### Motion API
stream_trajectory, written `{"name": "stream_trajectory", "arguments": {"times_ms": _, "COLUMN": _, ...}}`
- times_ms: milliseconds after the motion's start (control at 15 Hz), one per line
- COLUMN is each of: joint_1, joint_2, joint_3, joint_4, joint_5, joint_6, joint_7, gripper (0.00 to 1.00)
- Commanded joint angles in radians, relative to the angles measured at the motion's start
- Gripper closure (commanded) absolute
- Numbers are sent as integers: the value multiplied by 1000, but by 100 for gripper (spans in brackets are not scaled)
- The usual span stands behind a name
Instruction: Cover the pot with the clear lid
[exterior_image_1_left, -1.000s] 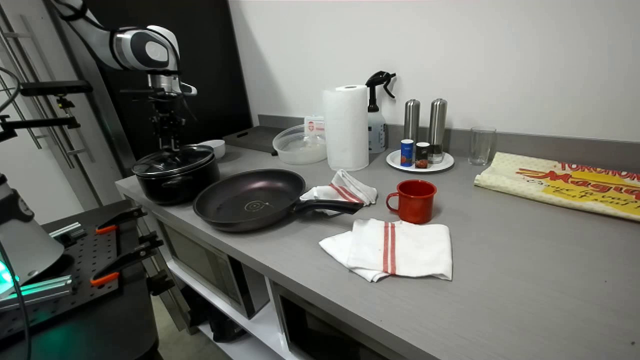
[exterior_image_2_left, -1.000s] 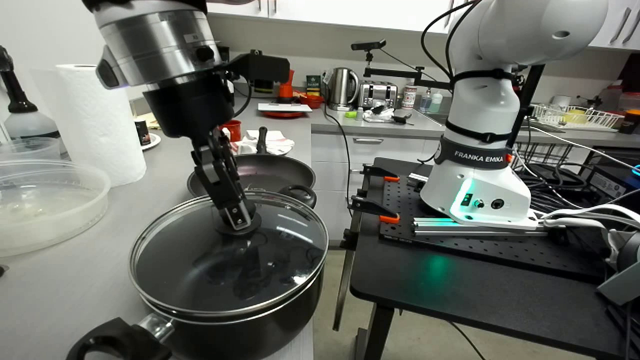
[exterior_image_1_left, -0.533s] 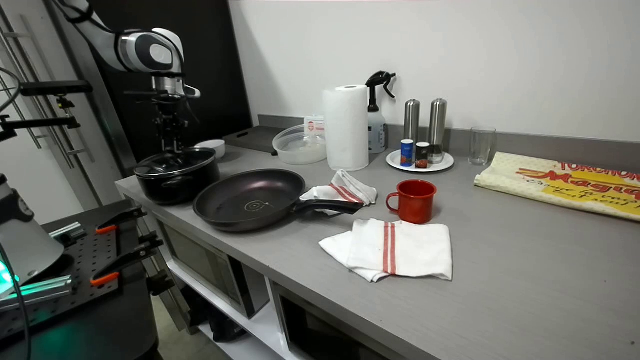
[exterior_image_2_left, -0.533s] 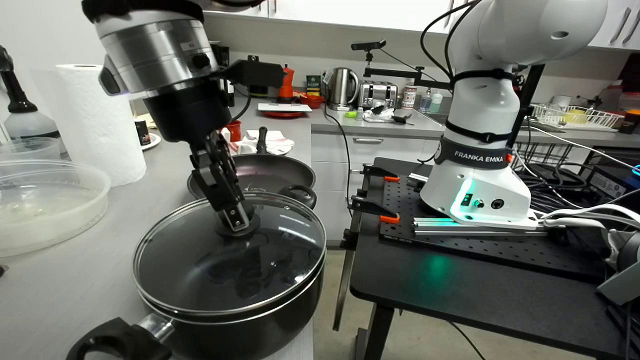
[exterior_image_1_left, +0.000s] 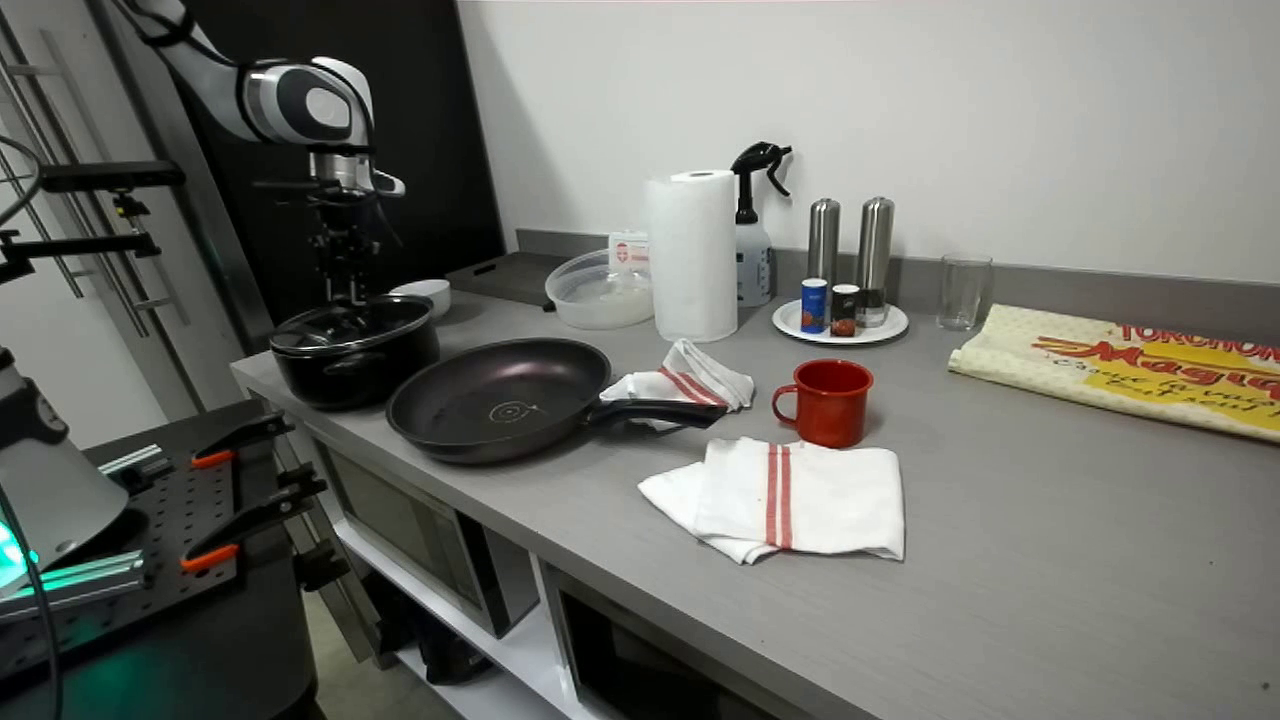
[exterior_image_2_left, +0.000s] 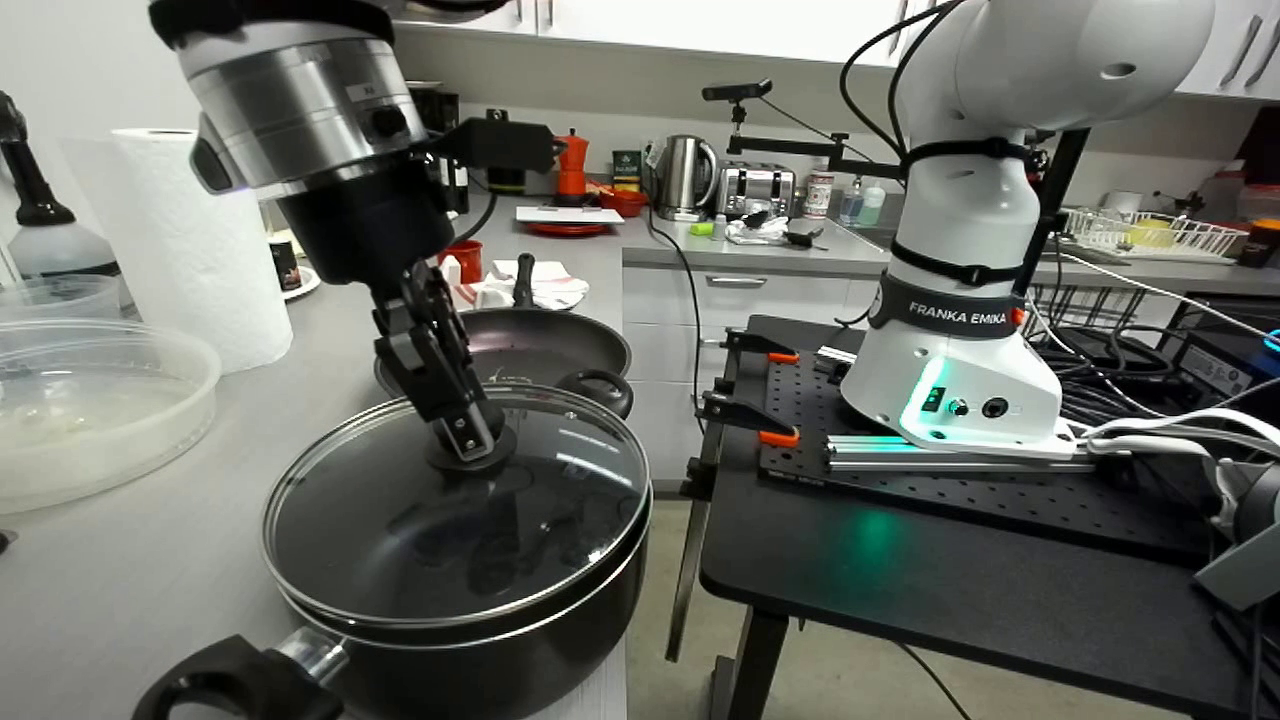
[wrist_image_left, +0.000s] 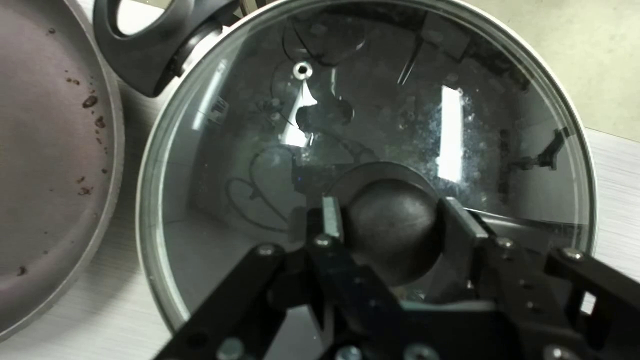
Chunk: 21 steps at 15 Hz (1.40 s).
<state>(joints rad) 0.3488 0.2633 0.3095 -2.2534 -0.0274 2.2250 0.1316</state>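
Down a touch from a second ago come lid (exterior_image_2_left: 455, 520) and hand (wrist_image_left: 394, 217), the hand pinching the knob (wrist_image_left: 392, 240); lid's right over the pot (exterior_image_2_left: 490, 665), fully seated or not, I can't tell.

The pot (exterior_image_2_left: 500, 665), round and black with low upright walls, stands upright on the tabletop (exterior_image_1_left: 1000, 570) close to its edge, its two black handles (exterior_image_2_left: 275, 685) jutting from opposite sides (the nearer, in an exterior view, is joined on by a shiny metal bracket (exterior_image_2_left: 313, 653)). Over its mouth lies the clear lid (exterior_image_2_left: 430, 540), a round pane of see-through glass bound by a metal rim (wrist_image_left: 142, 200), with a rounded black knob (wrist_image_left: 392, 225) at its centre and a small metal-ringed hole (wrist_image_left: 302, 70) farther out. It spans the opening and looks nearly level, though whether it sits flush all round cannot be told.
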Motion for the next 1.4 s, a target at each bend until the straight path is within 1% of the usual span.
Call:
{"name": "stream_trajectory", "arguments": {"times_ms": 0, "joint_1": 2, "joint_2": 9, "joint_3": 5, "joint_4": 23, "joint_5": 16, "joint_6": -23, "joint_7": -25, "gripper": 75}}
{"name": "stream_trajectory", "arguments": {"times_ms": 1333, "joint_1": 21, "joint_2": 18, "joint_3": 16, "joint_4": 4, "joint_5": 14, "joint_6": 7, "joint_7": -12, "gripper": 75}}
